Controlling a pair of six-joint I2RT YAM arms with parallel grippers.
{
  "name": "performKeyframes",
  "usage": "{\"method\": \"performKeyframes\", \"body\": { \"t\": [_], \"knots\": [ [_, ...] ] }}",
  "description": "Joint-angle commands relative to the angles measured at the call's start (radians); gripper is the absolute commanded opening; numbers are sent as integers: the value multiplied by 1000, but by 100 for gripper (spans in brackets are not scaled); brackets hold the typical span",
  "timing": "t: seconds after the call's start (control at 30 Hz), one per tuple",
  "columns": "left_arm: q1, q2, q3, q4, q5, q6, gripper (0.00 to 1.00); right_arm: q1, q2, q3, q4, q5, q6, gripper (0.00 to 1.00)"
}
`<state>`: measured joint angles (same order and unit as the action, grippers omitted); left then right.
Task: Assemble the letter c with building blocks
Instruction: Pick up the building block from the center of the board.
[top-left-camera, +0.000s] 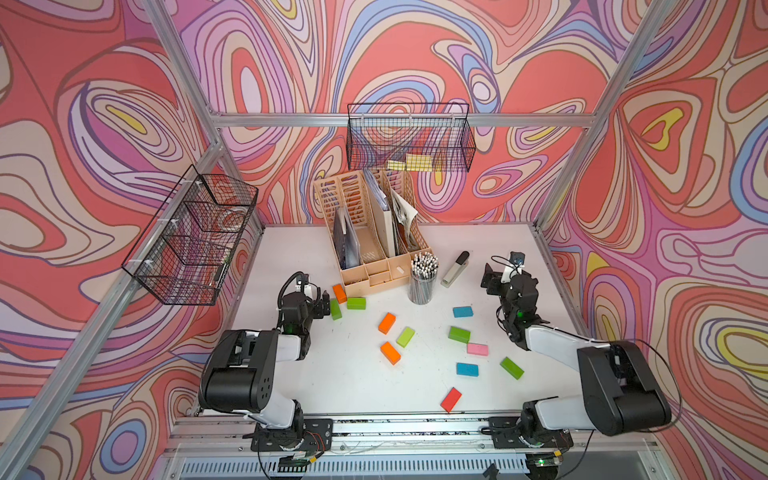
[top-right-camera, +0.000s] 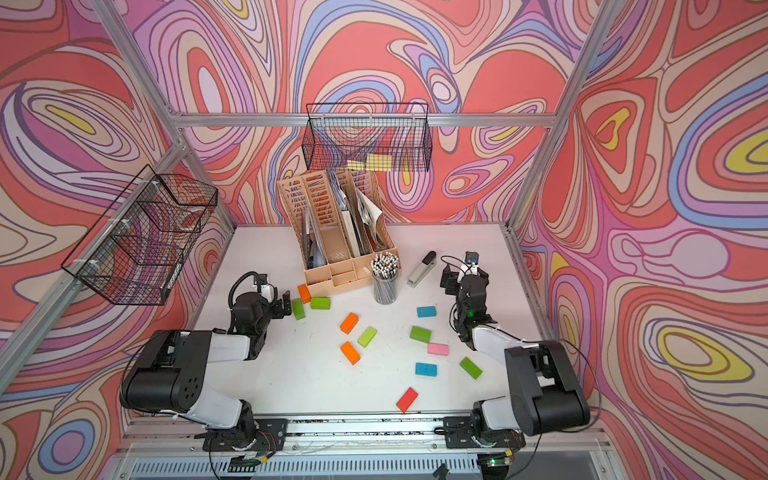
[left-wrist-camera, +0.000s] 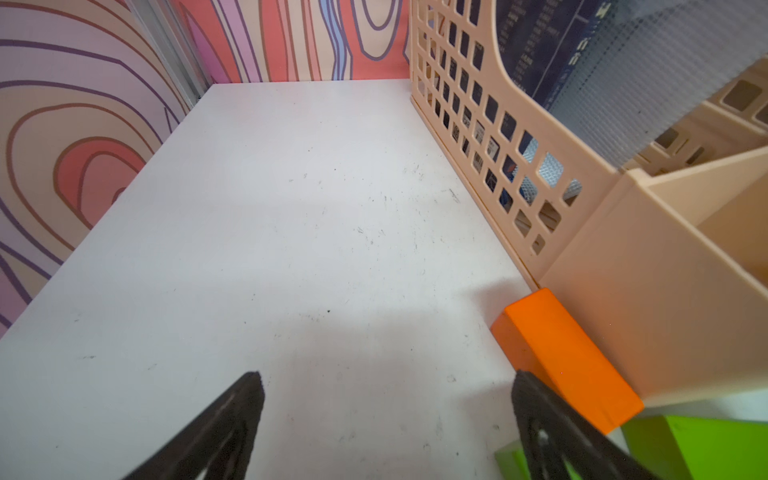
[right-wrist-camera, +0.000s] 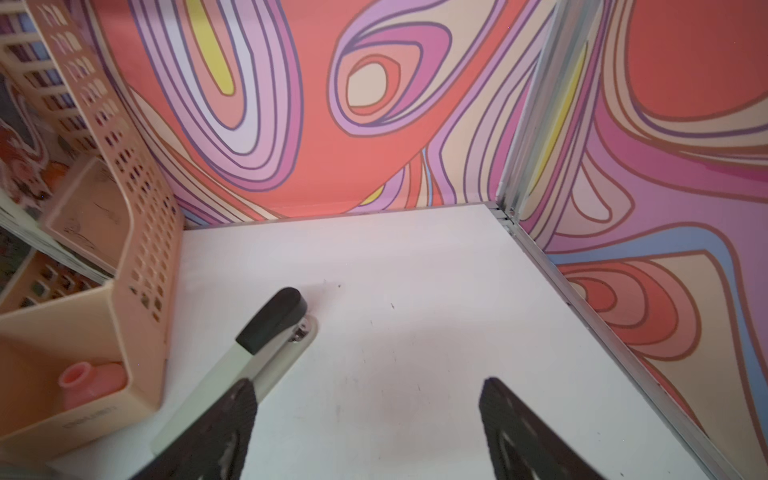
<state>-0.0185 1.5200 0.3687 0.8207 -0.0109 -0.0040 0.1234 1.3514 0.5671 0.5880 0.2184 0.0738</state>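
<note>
Nearest us on the tabletop (top-left-camera: 332, 395) the red block (top-left-camera: 451, 399) is lying alone. Beyond it the rest of the building blocks are sitting scattered, with blue, green, pink and orange ones lying loose and none yet forming a C. Farther back the left arm (top-left-camera: 293, 311) is hovering with its jaws spread and holding nothing, just beside a green block (top-left-camera: 335, 309) and an orange block (left-wrist-camera: 565, 357) that is lying right up against the desk organiser (left-wrist-camera: 623, 270). We are judging that corner risky: a jaw coming down there could be catching the organiser wall or shoving the neighbouring green block instead of straddling the orange one. Farthest back, the right arm (top-left-camera: 517, 295) is carrying its jaws spread and empty too — right beside the stapler (right-wrist-camera: 266, 332), which a careless sweep or closing could be knocking or pinching by mistake.
</note>
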Motion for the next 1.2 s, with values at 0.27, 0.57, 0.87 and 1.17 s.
{"method": "performKeyframes", "body": {
  "t": [0.27, 0.57, 0.87, 1.17],
  "knots": [
    [-17, -392, 244, -769, -62, -287, 81, 25, -96, 204, -653, -299, 206, 76],
    [-88, -379, 362, -1140, 37, -529, 68, 62, -124, 287, -870, -405, 283, 74],
    [-127, -285, 317, -1104, 117, -488, 67, 132, -67, 338, -1024, -477, 275, 72],
    [-129, -147, 362, -1064, 118, -462, 62, 147, -30, 335, -1038, -502, 274, 71]
  ]
}}
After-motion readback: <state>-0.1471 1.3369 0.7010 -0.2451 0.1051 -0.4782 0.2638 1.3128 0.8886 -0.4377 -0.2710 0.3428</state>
